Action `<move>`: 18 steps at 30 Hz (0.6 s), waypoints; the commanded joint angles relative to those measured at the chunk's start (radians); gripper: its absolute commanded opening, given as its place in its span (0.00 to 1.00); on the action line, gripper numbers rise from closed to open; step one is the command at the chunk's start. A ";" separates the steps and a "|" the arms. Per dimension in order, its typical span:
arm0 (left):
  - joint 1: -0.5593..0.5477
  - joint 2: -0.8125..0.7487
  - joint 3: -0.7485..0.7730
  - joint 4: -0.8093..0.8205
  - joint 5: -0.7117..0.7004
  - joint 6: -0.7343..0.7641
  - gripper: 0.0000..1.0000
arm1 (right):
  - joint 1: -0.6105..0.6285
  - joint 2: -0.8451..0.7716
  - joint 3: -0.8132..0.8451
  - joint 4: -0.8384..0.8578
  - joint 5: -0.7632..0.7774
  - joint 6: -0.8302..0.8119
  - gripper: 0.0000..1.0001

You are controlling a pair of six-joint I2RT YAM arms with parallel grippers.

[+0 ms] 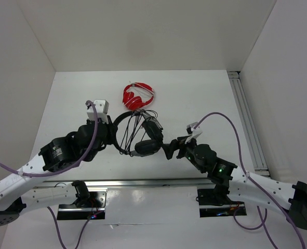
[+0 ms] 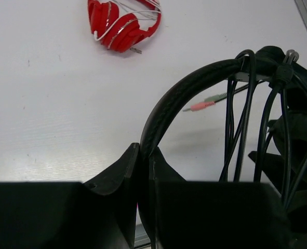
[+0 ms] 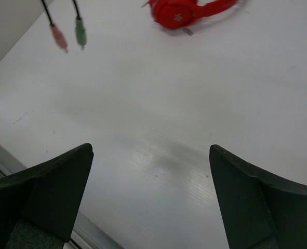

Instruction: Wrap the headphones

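The black headphones [image 1: 137, 136] hang above the white table, with the thin cable looped several times across the headband. My left gripper [image 1: 113, 136] is shut on the headband [image 2: 180, 91] at its left end, and the band rises from between the fingertips of the left gripper [image 2: 144, 154]. Cable strands [image 2: 240, 132] run down to the right of it. The pink plug [image 2: 199, 106] and the green plug [image 2: 215, 97] dangle free. My right gripper [image 1: 169, 149] stands open just right of the lower earcup [image 1: 147, 147]. In its wrist view the right gripper [image 3: 150, 155] holds nothing; the plugs [image 3: 58, 37] hang at upper left.
The smaller red headphones [image 1: 138, 95] lie on the table behind the black ones, also in the left wrist view [image 2: 123, 23] and the right wrist view [image 3: 187, 11]. A metal rail [image 1: 249, 124] runs along the right side, another [image 1: 143, 182] along the near edge. White walls enclose the table.
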 commanded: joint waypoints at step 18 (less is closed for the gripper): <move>0.002 -0.166 -0.310 -0.355 -0.146 -0.785 0.00 | 0.007 -0.247 0.051 -0.421 0.251 0.226 1.00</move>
